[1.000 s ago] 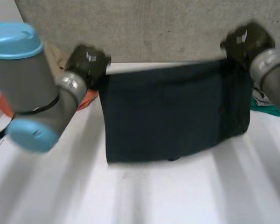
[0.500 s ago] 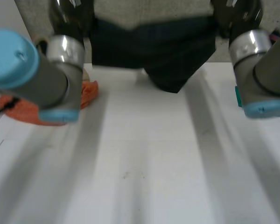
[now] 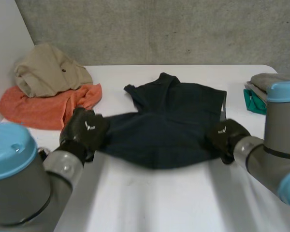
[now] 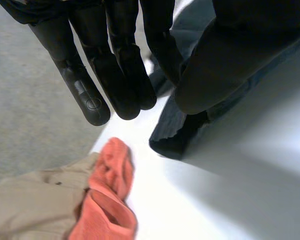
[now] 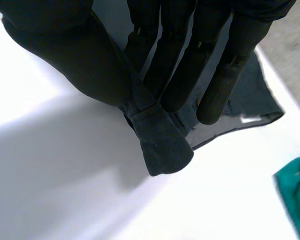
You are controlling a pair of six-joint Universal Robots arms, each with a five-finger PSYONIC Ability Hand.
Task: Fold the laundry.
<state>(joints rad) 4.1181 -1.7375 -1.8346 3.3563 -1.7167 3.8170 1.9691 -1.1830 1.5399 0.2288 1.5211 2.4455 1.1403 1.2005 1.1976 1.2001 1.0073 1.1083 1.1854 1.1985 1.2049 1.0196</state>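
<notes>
Lowered since, the dark garment (image 3: 166,123) lies spread, near corners pinched.

The garment (image 3: 169,121) is looking like soft, matt navy cloth, its hem rolling thick under the right hand (image 5: 65,50). That hand and the left hand (image 4: 115,75) are showing smooth black plastic, faintly glossy. Beyond the left fingertips a towel (image 4: 107,200) is looking nubby, and the table (image 3: 159,203) is showing smooth and matt.

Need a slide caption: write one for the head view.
Left hand and right hand pinch the near corners of a dark garment lying on the white table.
</notes>
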